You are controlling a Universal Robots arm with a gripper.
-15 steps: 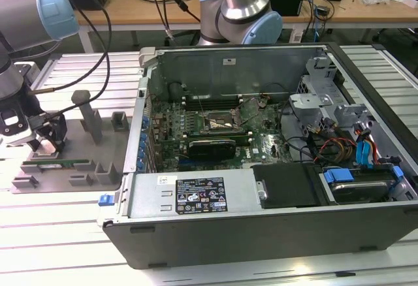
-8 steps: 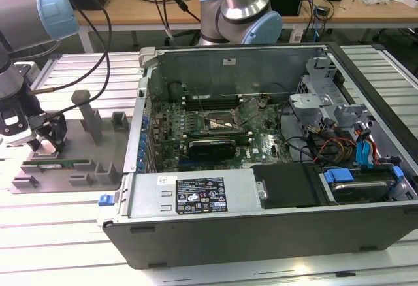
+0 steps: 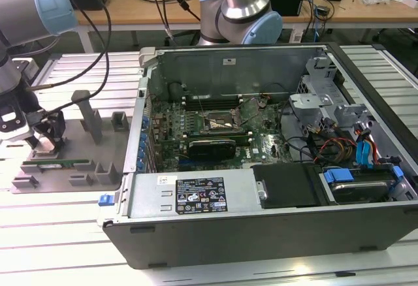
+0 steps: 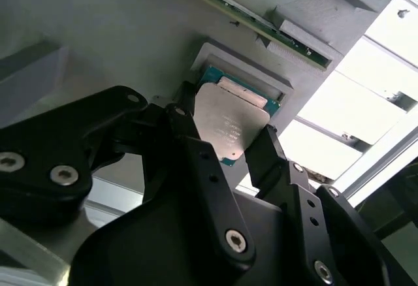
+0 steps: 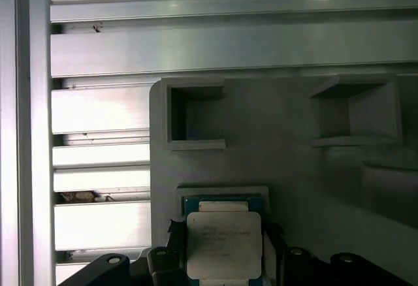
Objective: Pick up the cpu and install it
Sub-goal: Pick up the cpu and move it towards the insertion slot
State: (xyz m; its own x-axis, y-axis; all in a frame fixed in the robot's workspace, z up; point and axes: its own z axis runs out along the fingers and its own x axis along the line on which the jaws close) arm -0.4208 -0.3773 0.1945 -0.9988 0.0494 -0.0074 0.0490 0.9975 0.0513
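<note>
Gripper (image 4: 227,134) is closed on cpu (image 4: 232,117) edges, over tray (image 5: 281,162); such thin hold may slip and tilt cpu

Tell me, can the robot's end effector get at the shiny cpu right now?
Probably yes. The end effector is right at the cpu in the grey tray, and nothing lies over the chip.

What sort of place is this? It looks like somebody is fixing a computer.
Probably a robotics lab or workshop. An open computer case lies on a slatted metal table, a robot arm hangs over a grey tray holding the cpu, and wooden desks stand behind.
</note>
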